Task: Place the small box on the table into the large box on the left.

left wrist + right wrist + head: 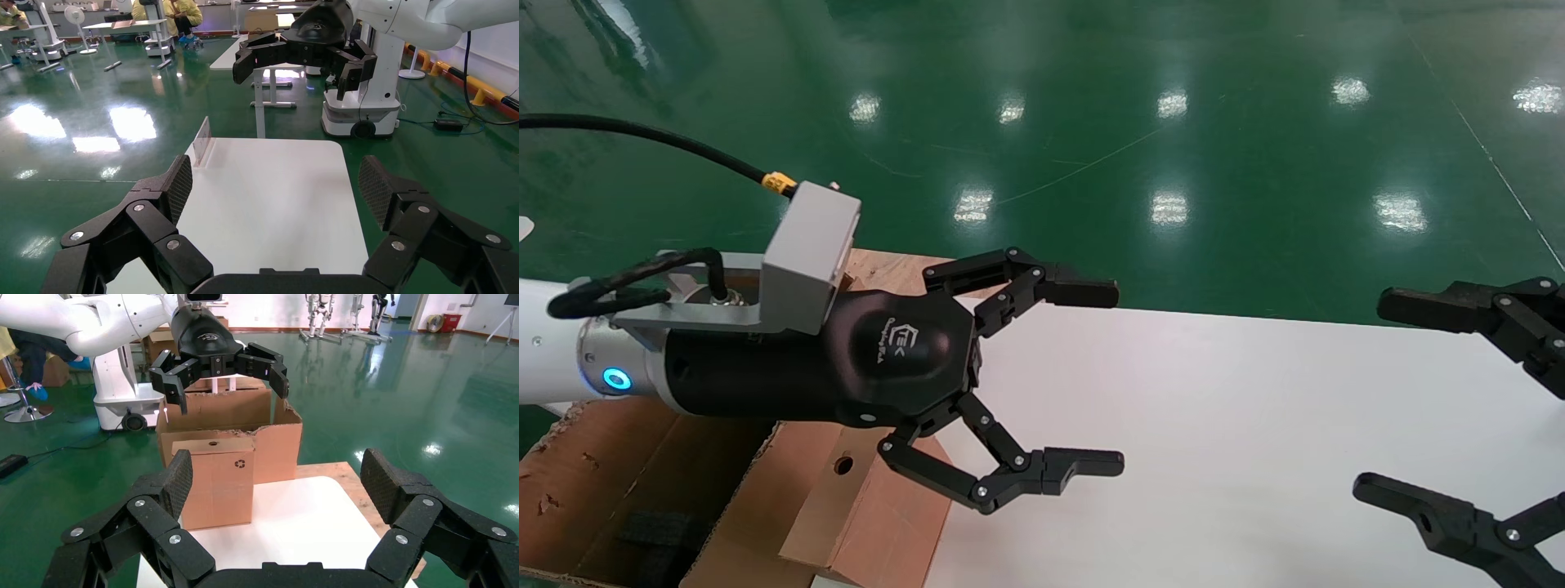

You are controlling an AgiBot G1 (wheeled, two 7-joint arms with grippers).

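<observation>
Left claw (pixel 1091 380) held left of centre in the head view, wide open, nothing between the fingers, hovering above the left end of the table (pixel 1254 425). Upper finger (pixel 1083 292) over the table's far edge, lower finger (pixel 1083 464) over its white top. Same claw visible far off in the right wrist view (pixel 226 386), spread open above the cartons.

Small box (pixel 878 506) at lower left of the head view, standing on the left edge of the table, round hole (pixel 843 466) facing up, partly hidden under the left claw. In the right wrist view, standing upright (pixel 214 484) at centre left, recycling mark on its front, hole on the top face. Just beside the large box, touching or nearly so; cannot tell which.

Large box (pixel 617 490) in the lower left corner of the head view, open, ragged flap edges, black foam (pixel 654 531) inside. In the right wrist view, directly behind the small box (pixel 275 441).

Right claw (pixel 1410 400) at the right edge of the head view, open and empty, over the right end of the table, well apart from the small box. Seen in the left wrist view at upper centre (pixel 300 61).

Wooden board (pixel 887 269) just behind the left arm, glossy green floor (pixel 1173 122) across the upper frame.
</observation>
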